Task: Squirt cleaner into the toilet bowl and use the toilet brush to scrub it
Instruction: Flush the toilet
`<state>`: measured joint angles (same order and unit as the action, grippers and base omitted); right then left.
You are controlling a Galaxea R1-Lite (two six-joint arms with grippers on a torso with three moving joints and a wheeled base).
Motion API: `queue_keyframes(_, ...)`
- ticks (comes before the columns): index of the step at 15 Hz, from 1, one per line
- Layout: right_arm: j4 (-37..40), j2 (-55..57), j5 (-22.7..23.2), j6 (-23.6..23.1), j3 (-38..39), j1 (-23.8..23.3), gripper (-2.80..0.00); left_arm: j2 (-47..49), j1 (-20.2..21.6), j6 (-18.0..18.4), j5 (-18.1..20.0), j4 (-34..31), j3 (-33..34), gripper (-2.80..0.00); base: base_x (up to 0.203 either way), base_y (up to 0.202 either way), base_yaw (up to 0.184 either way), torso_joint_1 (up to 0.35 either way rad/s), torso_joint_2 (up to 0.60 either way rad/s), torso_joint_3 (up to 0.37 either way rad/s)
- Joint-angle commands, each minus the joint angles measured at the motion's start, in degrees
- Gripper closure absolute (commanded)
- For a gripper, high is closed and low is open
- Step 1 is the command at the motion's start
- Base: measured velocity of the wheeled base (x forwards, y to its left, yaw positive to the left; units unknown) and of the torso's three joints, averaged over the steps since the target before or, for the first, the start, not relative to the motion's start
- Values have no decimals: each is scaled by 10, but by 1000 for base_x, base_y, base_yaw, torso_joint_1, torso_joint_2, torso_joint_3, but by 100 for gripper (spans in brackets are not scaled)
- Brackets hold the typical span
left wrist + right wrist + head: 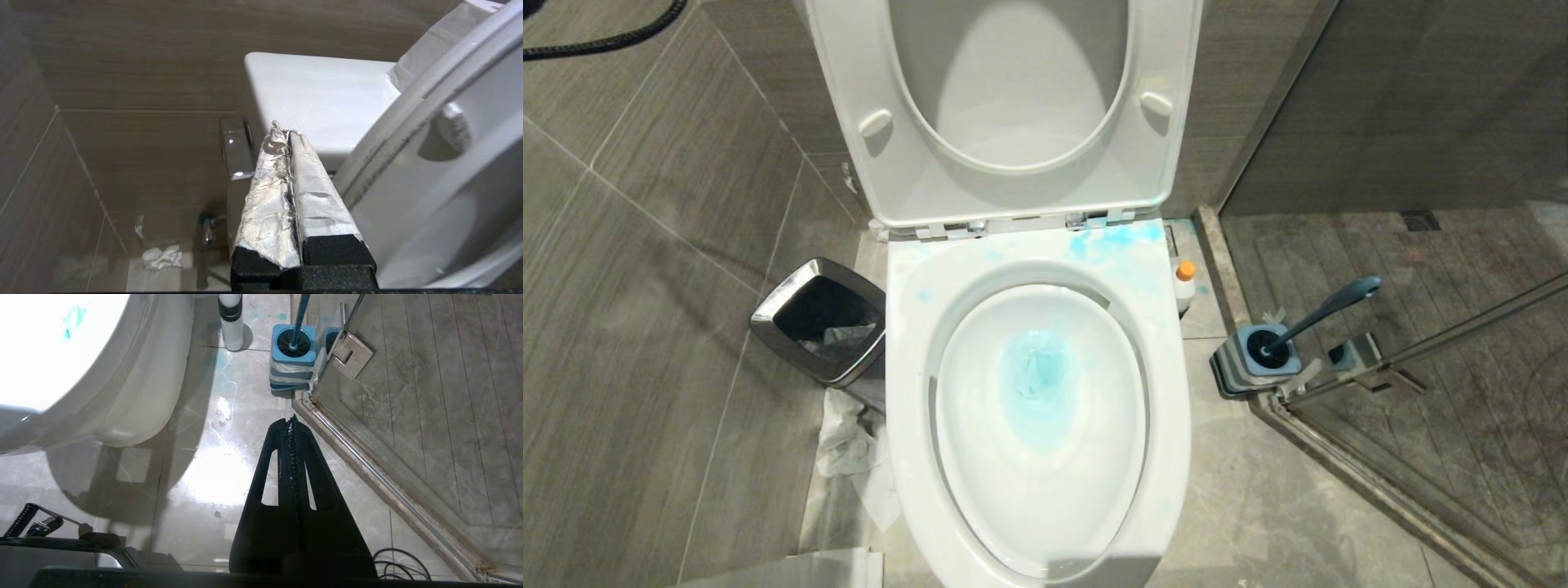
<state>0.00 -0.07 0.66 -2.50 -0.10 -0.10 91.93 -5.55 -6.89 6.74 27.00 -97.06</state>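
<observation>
Left gripper (288, 136): taped fingers pressed together, nothing between them, up beside the raised toilet seat (429, 171) with the cistern (318, 106) ahead. Right gripper (291, 424): also pressed together and empty, low over the floor (212, 473) near the shower door's frame (looks parked).

Step, as I read it: cleaner and brush are back in place, so we're at the flushing stage. The toilet bowl (907, 367) has a blue pool in its basin and blue smears on the back of the rim by the hinges, so cleaner is in already.

The cleaner (1184, 286), white with an orange cap, stands upright on the floor just beside the bowl's right back edge. The toilet brush (1327, 314) sits head-down in its square holder (1241, 367), well right of the bowl at the shower-door corner, handle leaning away to the right.

Next move calls for shut jaws and a reach to the flush lever on the cistern's left side, which suits the left arm better.
</observation>
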Motion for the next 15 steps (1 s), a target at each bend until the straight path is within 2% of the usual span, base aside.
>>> queue_keyframes(1, 0, 1, 0, 0, 0, 0, 0, 69, -4, -3, 1, 8, -38, 0, 0, 0, 0, 0, 0, 0)
queue_keyframes(8, 0, 1, 0, 0, 0, 0, 0, 168, 4, -10, -17, 36, -147, 0, 0, 0, 0, 0, 0, 0)
queue_keyframes(11, 0, 1, 0, 0, 0, 0, 0, 190, 14, -24, -20, 78, -150, 0, 0, 0, 0, 0, 0, 0)
queue_keyframes(15, 0, 1, 0, 0, 0, 0, 0, 206, 14, -38, -19, 81, -152, 0, 0, 0, 0, 0, 0, 0)
